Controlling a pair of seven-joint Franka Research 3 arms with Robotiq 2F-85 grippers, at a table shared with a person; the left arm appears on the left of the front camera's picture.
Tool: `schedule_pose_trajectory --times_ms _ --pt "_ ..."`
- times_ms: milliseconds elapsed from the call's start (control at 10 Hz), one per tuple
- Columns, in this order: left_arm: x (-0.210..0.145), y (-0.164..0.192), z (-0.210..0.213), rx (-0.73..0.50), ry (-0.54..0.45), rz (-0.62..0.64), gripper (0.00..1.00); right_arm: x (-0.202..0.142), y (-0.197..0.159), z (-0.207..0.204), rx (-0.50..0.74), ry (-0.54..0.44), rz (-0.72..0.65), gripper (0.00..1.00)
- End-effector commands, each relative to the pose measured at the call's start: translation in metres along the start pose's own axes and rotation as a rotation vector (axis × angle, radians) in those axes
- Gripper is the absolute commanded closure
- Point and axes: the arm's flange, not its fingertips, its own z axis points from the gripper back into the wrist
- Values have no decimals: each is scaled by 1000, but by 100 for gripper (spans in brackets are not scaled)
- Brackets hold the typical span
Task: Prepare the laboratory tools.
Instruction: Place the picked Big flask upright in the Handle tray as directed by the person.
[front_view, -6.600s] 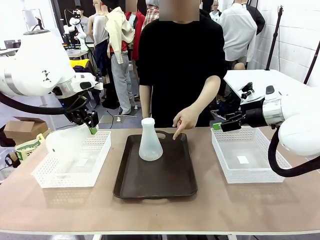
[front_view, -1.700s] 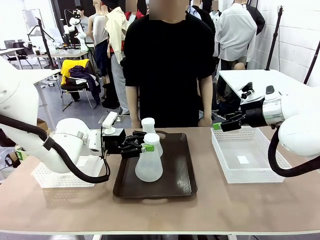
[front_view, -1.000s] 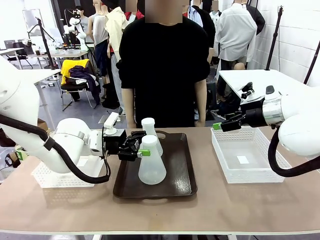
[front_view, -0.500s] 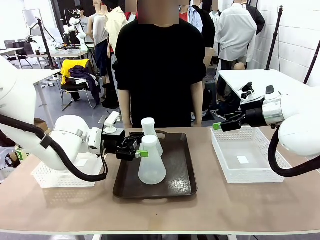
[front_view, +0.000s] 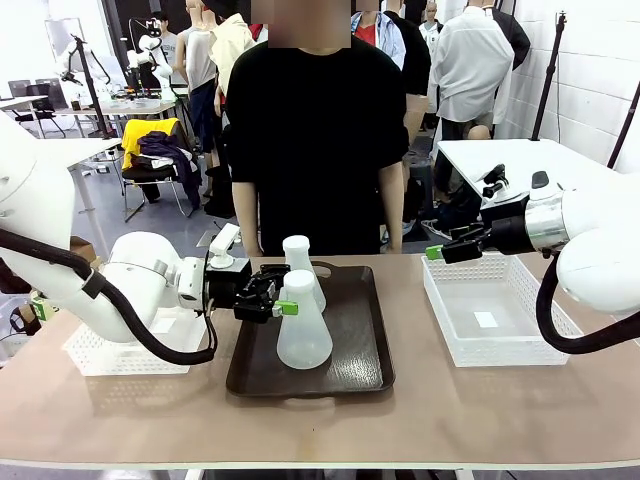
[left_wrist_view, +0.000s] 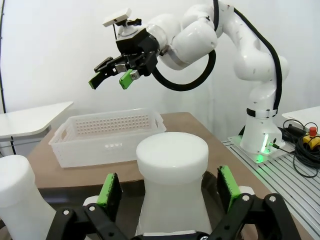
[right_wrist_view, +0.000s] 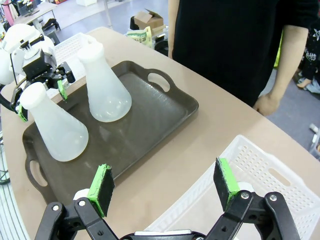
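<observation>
Now, from the front, two flasks stand upright on a brown tray (front_view: 355, 345) at mid-table: the near flask (front_view: 303, 325) and the far flask (front_view: 300, 268) just behind it. The left gripper (front_view: 272, 299) sits level with the near flask's neck, fingers spread either side, apparently clear of it, though the angle is poor. The right gripper (front_view: 437, 251) hovers over a white basket (front_view: 500, 340). A person stands at the far side, arms down, in a busy workroom.

At the left wrist, green pads (left_wrist_view: 109, 190) flank the near flask (left_wrist_view: 172, 185) with a gap on both sides, suggesting a release onto the tray. The right gripper (left_wrist_view: 111, 78) hangs spread beyond, above the basket (left_wrist_view: 107, 135).

At the right wrist, the right gripper (right_wrist_view: 162, 190) is wide apart and empty over the tan table (right_wrist_view: 200, 135); both flasks stand on the tray (right_wrist_view: 165, 107).
</observation>
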Motion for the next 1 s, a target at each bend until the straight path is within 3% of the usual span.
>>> schedule_pose_trajectory --times_ms 0,900 --pt "0 0 -1 6 -19 -15 0 2 1 3 -1 -3 -7 0" --pt "0 0 -1 6 -19 -15 0 2 1 3 -1 -3 -7 0"
